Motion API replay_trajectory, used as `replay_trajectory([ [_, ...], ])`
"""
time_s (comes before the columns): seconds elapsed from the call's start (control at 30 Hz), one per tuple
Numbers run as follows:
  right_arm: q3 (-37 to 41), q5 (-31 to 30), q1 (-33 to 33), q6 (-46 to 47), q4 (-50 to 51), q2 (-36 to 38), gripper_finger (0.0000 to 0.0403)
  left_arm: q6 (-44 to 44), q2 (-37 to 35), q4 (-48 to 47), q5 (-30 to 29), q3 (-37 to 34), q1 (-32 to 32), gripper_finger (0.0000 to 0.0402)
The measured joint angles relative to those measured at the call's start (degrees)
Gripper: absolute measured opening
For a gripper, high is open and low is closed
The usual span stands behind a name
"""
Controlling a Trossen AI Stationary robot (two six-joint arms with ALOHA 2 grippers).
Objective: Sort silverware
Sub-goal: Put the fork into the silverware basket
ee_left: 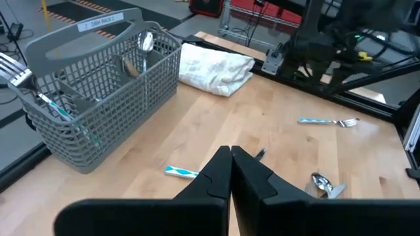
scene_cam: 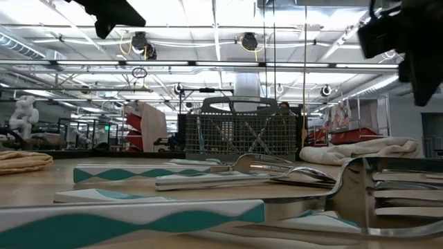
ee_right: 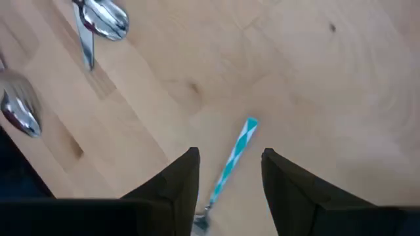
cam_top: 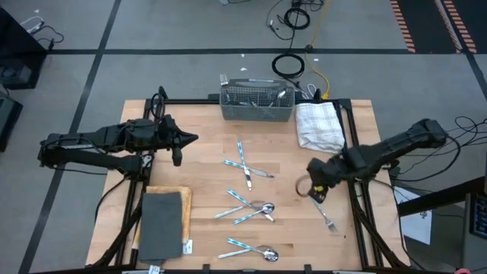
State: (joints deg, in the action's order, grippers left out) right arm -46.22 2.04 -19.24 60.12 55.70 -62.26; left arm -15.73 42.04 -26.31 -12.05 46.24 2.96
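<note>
Pale wooden bench (cam_top: 205, 152) in a big workshop with grey floor and cables; near its top edge, at centre frame from above, stands a grey mesh caddy (cam_top: 256, 101) already holding a few pieces, with a folded white towel (cam_top: 319, 125) to its right. Loose silverware (cam_top: 247, 207) lies scattered across the middle and lower part of the bench, some pieces crossed over each other. One fork (cam_top: 326, 217) lies alone at lower right.

Over that fork hangs the right hand (ee_right: 230, 172), fingers parted a moderate way with the teal-and-white handle (ee_right: 237, 152) lying between them, not yet gripped. At the left of the bench, the left hand (ee_left: 230, 164) waits with its fingers pressed together, holding nothing.

I reckon the fork is light, rigid and slick, lying flat against the wood. Its patterned handle looks the best hold: broader than the neck, less slippery than the polished tines. A grip near mid-handle should stop it swinging.
</note>
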Motion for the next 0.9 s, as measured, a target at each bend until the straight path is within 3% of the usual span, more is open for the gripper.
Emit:
replay_trajectory([
  [0.23, 0.0, -8.58, -13.11, 20.04, 0.43, -2.4, 0.0193, 0.87, 0.01, -0.02, -0.09, 0.0, 0.0, 0.0009],
  [0.37, 0.0, -9.66, -16.87, 26.69, 0.54, -5.56, 0.0217, 1.09, 0.02, -0.02, -0.15, 0.0, 0.0, 0.0009],
  [0.67, 0.0, -9.05, -22.76, 34.85, 0.4, -13.62, 0.0221, 1.11, 0.02, -0.02, -0.16, 0.02, 0.0, 0.0009],
  [0.9, 0.0, -8.07, -23.33, 35.19, -0.06, -19.23, 0.0223, 1.14, 0.04, -0.02, -0.17, 0.02, 0.0, 0.0009],
])
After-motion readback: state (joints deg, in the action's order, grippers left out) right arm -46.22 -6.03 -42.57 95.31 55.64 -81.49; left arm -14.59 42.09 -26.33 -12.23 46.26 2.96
